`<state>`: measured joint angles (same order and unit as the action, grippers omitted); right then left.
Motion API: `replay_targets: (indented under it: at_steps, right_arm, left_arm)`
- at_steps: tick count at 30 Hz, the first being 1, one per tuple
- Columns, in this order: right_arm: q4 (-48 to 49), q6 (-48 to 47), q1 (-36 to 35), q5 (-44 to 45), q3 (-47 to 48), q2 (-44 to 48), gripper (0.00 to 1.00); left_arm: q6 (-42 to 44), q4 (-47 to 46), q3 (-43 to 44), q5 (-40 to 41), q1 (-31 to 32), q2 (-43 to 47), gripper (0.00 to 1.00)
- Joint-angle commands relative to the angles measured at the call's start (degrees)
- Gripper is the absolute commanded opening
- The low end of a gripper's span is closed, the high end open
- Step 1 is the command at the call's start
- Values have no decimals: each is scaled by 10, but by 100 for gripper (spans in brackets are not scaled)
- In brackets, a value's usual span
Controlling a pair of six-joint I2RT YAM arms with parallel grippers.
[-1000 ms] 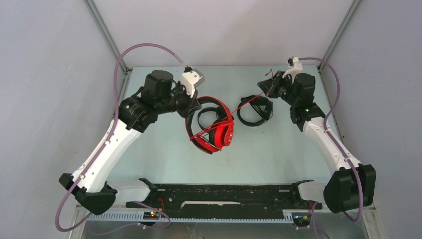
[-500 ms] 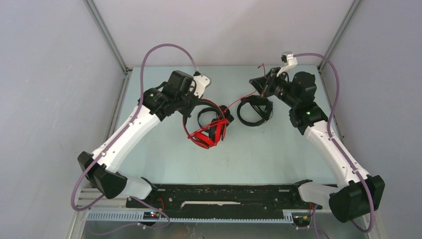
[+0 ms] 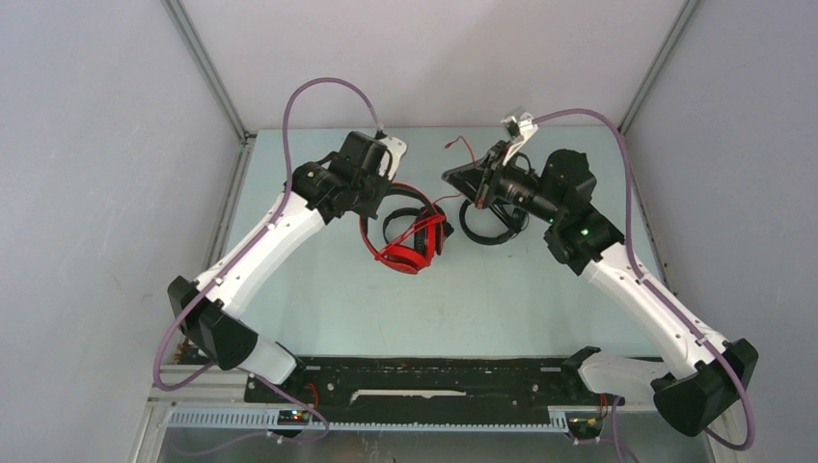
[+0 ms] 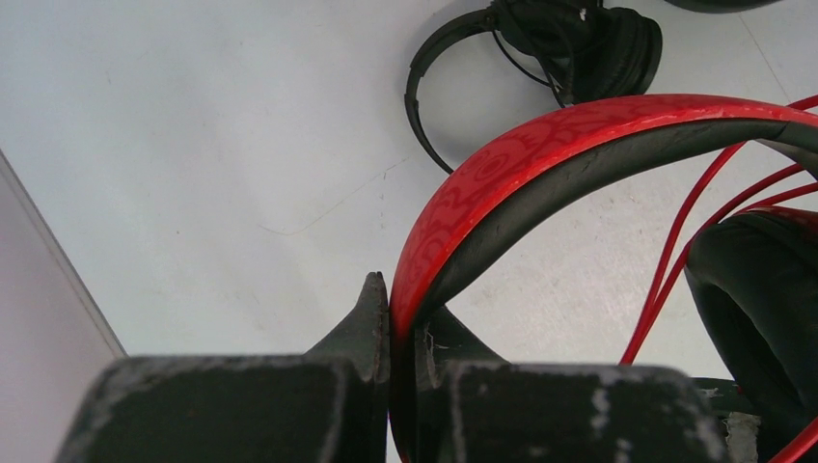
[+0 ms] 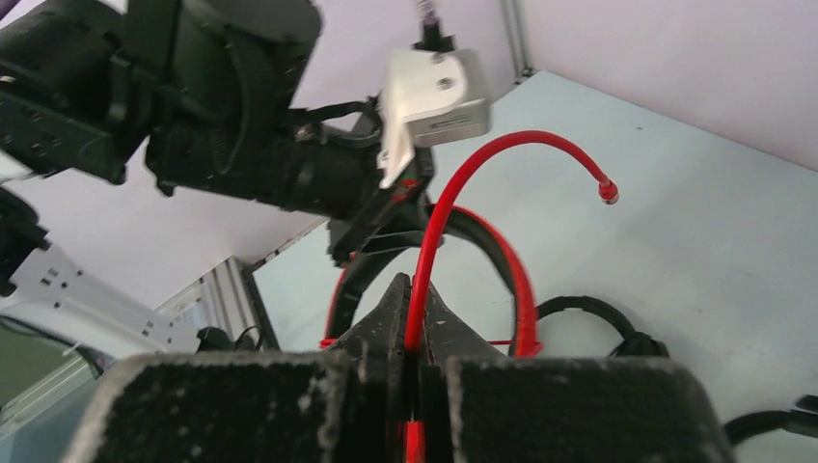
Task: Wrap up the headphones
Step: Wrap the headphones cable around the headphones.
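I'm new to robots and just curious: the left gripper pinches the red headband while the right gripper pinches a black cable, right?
Not quite. The cable in the right gripper is red, not black, as the right wrist view shows. The left gripper does pinch the red headband.

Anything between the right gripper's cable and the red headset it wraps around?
Nothing visible does. The right gripper pinches the red cable, the left gripper holds the red headset by its band, and the black headset lies off to the side.
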<state>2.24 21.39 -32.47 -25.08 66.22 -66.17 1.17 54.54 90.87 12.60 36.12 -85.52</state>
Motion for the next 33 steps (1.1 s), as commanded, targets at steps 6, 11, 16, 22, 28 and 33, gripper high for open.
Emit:
replay_targets:
  at_steps: [6, 11, 16, 22, 28, 33]
  right_arm:
    - [64, -17, -68, -19, 28, -8, 0]
    - [52, -75, -107, -47, 28, -19, 1]
    - [50, -153, -162, -51, 6, -27, 5]
    - [26, -212, -199, -42, -16, -39, 13]
    - [-14, -277, -210, -39, -35, -31, 22]
    - [-51, -315, -215, -59, -37, -24, 27]
  left_arm:
    - [-107, -56, 22, 48, -3, 10, 0]
    - [-152, -103, -6, 38, -15, 32, 0]
    - [-193, -139, -20, -4, -33, 54, 0]
    - [-234, -156, -32, -12, -37, 69, 0]
    - [-263, -168, -36, 12, -38, 91, 0]
    - [-278, -193, -31, 14, -43, 107, 0]
